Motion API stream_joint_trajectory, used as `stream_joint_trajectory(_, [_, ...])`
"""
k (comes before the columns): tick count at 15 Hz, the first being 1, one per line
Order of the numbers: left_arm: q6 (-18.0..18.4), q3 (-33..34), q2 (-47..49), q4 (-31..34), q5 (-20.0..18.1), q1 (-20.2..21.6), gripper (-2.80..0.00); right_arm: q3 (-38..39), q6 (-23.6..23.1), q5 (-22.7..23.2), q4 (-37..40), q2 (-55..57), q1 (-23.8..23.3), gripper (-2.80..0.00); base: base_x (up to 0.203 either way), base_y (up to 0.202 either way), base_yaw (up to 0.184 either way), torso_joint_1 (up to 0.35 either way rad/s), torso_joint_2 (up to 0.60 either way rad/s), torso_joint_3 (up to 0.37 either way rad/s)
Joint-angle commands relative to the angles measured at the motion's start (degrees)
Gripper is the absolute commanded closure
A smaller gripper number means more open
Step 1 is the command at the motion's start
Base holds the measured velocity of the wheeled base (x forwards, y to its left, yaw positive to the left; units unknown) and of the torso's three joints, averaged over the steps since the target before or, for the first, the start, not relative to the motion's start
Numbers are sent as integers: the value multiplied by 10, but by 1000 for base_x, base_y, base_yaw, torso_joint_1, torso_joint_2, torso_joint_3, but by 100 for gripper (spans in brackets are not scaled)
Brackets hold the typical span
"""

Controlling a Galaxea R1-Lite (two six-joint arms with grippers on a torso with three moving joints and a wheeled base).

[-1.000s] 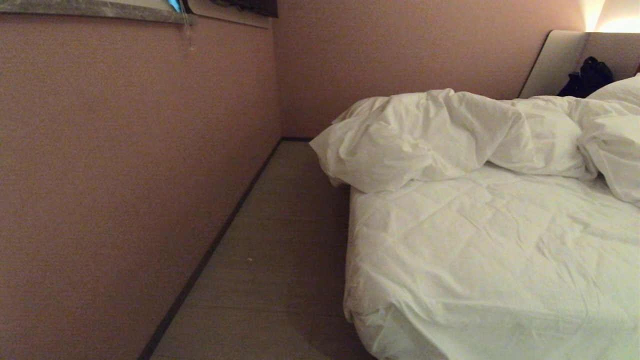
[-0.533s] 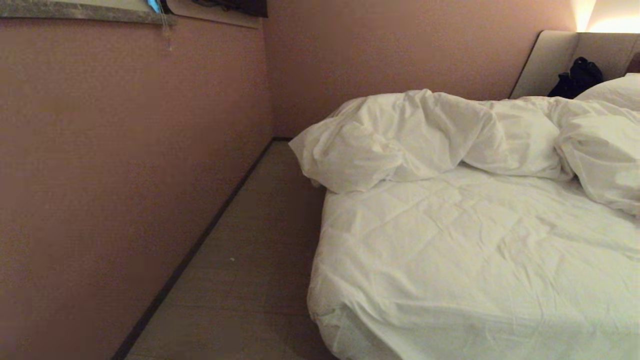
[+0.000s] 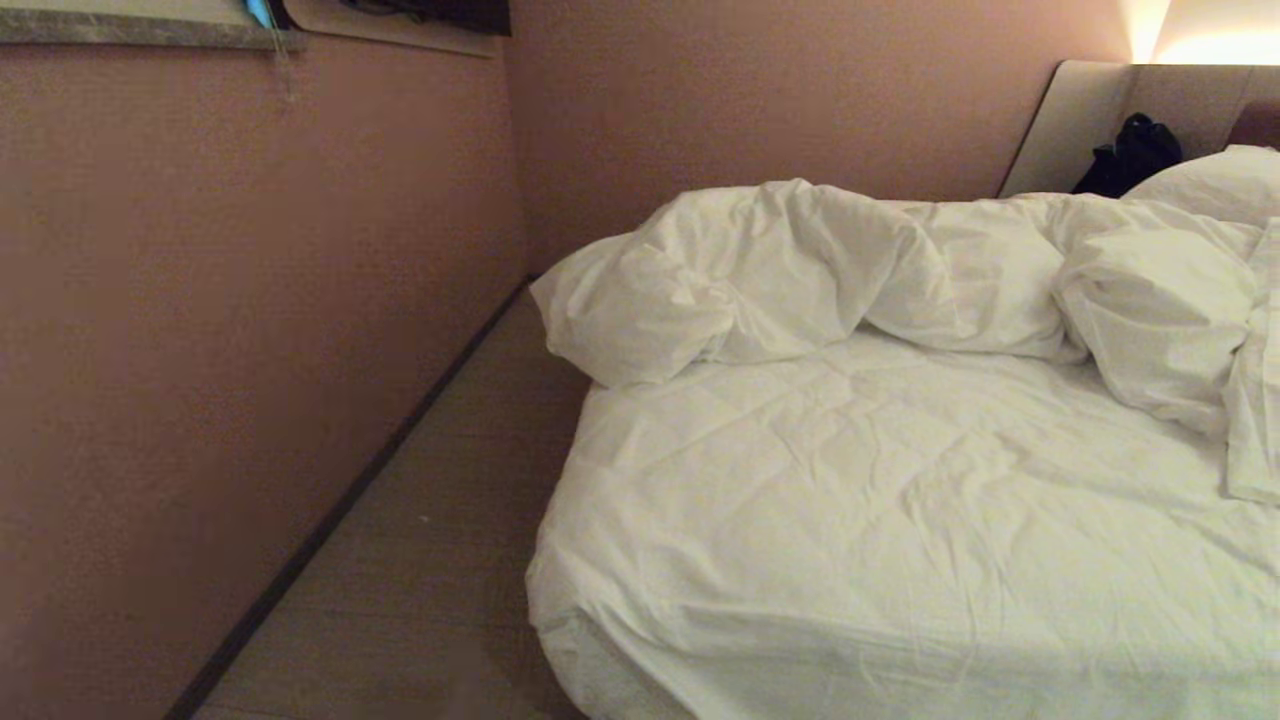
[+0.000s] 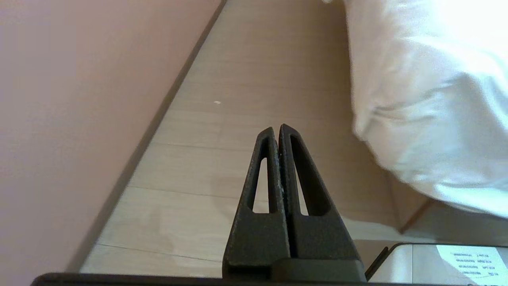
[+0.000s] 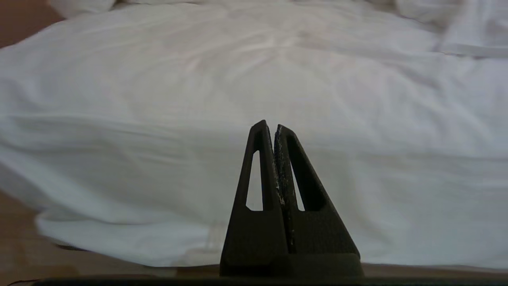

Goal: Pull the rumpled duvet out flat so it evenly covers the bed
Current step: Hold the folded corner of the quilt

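Nearest, both arms hang parked low at the foot of the bed (image 3: 620, 640). The left gripper (image 4: 276, 129) has its jaws pressed together on nothing, above the floor (image 3: 430, 560) beside the mattress corner. The right gripper (image 5: 270, 126), likewise closed and empty, faces the sheeted mattress edge. Neither touches cloth, which suggests an approach stage with no grasp begun.

Beyond them the fitted sheet (image 3: 900, 520) lies bare and lightly creased across the near half of the bed. Farther on, the duvet (image 3: 800, 270) is bunched in a ridge across the far half, its left end overhanging the mattress side.

A floor strip separates bed and wall (image 3: 250, 300), giving room to move alongside. Farthest are a pillow (image 3: 1210, 180), a dark bag (image 3: 1125, 155) and the headboard (image 3: 1060, 120).
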Motion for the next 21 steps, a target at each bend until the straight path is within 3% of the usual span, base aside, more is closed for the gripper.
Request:
stream_joint_trajectory(1, [0,0,0,0,0,0,0,0,0,0,0,0,0,0,0,-194,0,7,2,2])
stream_joint_trajectory(21, [1,0,0,0,-6,0,0,0,0,0,0,0,0,0,0,-192,1,3,2,2])
